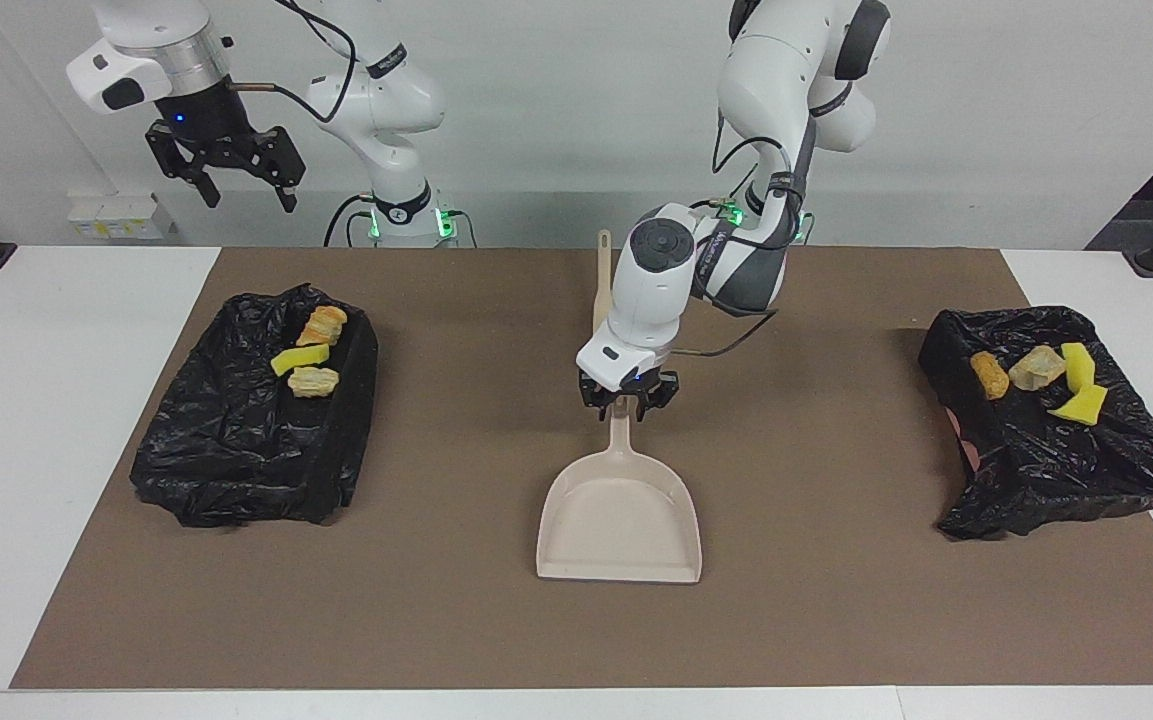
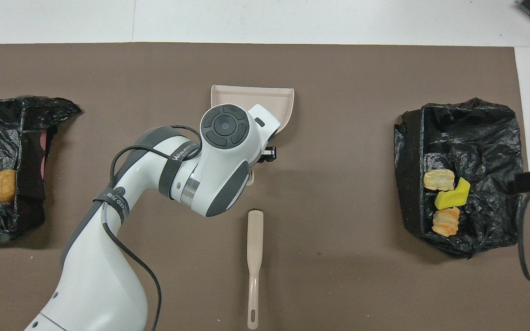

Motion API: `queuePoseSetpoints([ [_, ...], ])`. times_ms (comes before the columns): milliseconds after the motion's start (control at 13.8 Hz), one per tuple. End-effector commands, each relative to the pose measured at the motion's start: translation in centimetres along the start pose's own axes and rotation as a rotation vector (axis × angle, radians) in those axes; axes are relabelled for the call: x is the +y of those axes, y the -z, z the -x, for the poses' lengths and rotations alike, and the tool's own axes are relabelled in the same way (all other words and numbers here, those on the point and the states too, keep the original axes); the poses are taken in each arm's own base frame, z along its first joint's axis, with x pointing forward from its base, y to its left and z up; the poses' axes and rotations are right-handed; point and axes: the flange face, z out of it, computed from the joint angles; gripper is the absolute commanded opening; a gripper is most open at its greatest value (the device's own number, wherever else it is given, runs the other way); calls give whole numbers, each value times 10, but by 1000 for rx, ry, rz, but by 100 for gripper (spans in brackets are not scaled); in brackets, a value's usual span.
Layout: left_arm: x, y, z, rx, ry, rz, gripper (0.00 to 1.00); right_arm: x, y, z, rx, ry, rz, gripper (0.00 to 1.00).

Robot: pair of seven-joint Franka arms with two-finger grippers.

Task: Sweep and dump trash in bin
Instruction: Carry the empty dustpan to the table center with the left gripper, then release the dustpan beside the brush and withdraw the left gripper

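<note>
Left pincer [image 1: 628,402] hangs low, pointing down; right pincer [image 1: 232,178] waits raised, open.
</note>
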Motion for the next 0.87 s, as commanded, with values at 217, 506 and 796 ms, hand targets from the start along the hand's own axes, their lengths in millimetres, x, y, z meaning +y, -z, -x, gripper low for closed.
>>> queuePoseSetpoints([
  [217,-43,54,-26,67,97,16,100,1,2,3,-6,14,-16,100],
  [506,-117,92,-59,79,114,-41,100,1,2,4,-5,14,-16,100],
  [796,-206,116,-86,59,136,-25,100,1,2,4,-5,14,-16,100],
])
